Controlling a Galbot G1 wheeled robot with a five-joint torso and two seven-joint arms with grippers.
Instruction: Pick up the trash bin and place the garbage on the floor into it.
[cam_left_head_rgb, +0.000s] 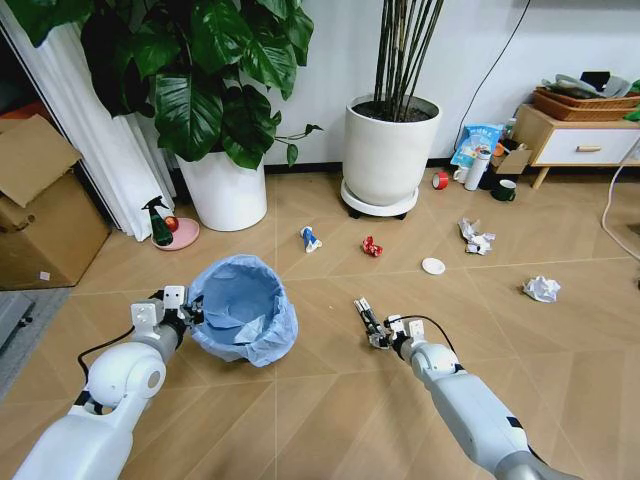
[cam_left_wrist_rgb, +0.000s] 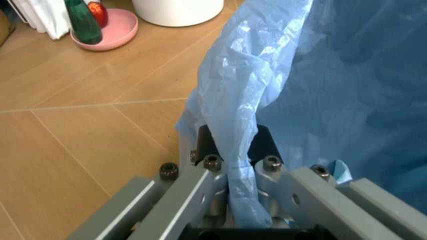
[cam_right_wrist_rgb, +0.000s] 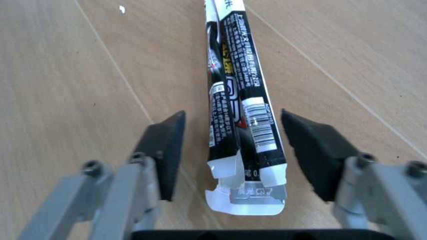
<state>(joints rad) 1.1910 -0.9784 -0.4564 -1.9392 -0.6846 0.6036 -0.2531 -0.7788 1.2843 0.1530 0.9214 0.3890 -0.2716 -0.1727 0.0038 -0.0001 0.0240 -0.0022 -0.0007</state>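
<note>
**Bin gripped, stick wrapper between open fingers**

The left claw (cam_left_wrist_rgb: 230, 150) is clamped on the bin's (cam_left_head_rgb: 242, 308) blue bag at its left rim; the bin stands on the floor, near left. The right claw (cam_right_wrist_rgb: 233, 150) is half open just above the floor, its fingers (cam_right_wrist_rgb: 163, 150) on either side of the dark stick wrapper (cam_right_wrist_rgb: 237, 95), not touching it. Farther off lie a blue-white wrapper (cam_left_head_rgb: 310, 238), red wrapper (cam_left_head_rgb: 371, 246), white lid (cam_left_head_rgb: 433, 266) and two paper wads (cam_left_head_rgb: 476, 237), (cam_left_head_rgb: 541, 289).
</note>
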